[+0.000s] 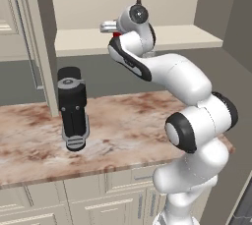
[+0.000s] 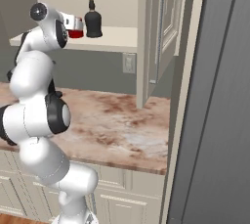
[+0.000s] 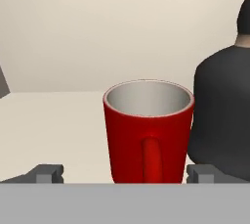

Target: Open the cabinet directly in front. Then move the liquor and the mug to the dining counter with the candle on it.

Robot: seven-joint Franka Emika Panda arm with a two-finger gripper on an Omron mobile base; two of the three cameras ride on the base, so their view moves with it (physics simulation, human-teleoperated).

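From the hand view I see my gripper [image 3: 125,174] spread wide, one dark fingertip [image 3: 49,173] at each side of the mug [image 3: 149,130], holding nothing; the red cup stands upright between them with its handle facing me and its grey inside showing. Just beside it on the right, the liquor [image 3: 222,115] shows here as a dark rounded body cut off at the edge. The right base view gives me the whole bottle, slim neck and all, standing on the beige shelf [image 2: 117,37] of the open cabinet [image 2: 161,32], with the mug a red sliver against the hand. From the left base view the arm hides most of that, but I get a black appliance [image 1: 73,108] on the marbled counter [image 1: 128,130] below.
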